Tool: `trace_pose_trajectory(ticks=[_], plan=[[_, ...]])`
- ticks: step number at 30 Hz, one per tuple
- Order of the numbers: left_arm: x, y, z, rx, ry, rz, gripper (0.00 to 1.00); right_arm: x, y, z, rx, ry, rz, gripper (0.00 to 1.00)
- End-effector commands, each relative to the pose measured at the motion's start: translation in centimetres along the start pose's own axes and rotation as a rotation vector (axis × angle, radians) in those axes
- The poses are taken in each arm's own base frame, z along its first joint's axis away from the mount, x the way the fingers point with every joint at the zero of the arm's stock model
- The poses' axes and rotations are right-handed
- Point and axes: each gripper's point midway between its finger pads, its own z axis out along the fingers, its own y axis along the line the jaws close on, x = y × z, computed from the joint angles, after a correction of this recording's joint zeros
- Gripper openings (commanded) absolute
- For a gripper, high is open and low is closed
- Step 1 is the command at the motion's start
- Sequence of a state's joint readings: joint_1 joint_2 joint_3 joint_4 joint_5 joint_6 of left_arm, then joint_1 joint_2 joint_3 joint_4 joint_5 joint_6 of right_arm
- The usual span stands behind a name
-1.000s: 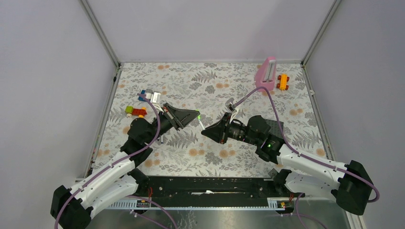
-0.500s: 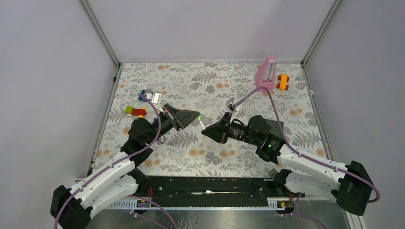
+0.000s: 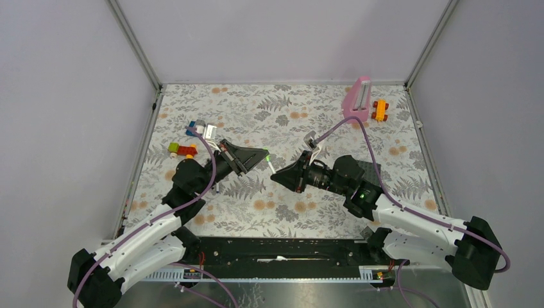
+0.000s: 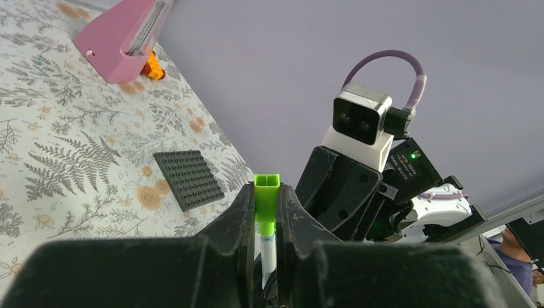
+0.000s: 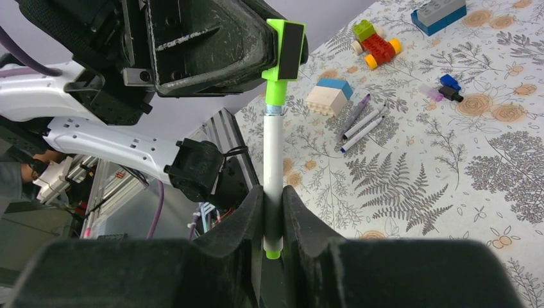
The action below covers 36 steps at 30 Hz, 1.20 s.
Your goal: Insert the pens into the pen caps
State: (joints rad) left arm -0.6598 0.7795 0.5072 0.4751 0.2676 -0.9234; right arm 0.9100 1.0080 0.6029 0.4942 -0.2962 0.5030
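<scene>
Right wrist view: right pincer (image 5: 272,192) closed narrow on a white pen (image 5: 274,147), gripped low on the barrel, tip end up. Meets a green cap (image 5: 277,64) at the top, clamped in the left pincer (image 4: 266,190), which is also narrow. Both held in the air above the bench (image 5: 449,167), in one line and touching; cannot tell how deep the tip sits inside.

Probably very light, stiff, smooth plastic, so likely to slip or tilt between the pads if pushed off axis. Better to take the barrel near mid-length and the cap across its sides, then press straight along the axis.

Counted: one pen held, plus loose pens (image 5: 359,123) lying together on the bench, two or perhaps three; cannot separate them for sure. One green cap held; one blue cap (image 5: 450,81) and one black cap (image 5: 452,95) just beside each other, well apart from the pincers.
</scene>
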Motion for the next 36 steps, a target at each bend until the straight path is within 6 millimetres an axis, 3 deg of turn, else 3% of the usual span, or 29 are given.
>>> trace_pose_trajectory(ticks=[1,10,36], plan=[[-0.7,-0.7,-0.2,0.037,-0.043,0.014,0.00,-4.5,2.3,0.6,-0.065,-0.158,-0.002,0.00],[-0.7,-0.8,-0.1,0.040,-0.051,0.001,0.00,-6.7,2.9,1.3,-0.098,-0.263,0.068,0.00],[0.7,0.2,0.0,0.016,-0.005,-0.002,0.00,-8.5,1.3,2.6,0.018,-0.282,0.013,0.00]])
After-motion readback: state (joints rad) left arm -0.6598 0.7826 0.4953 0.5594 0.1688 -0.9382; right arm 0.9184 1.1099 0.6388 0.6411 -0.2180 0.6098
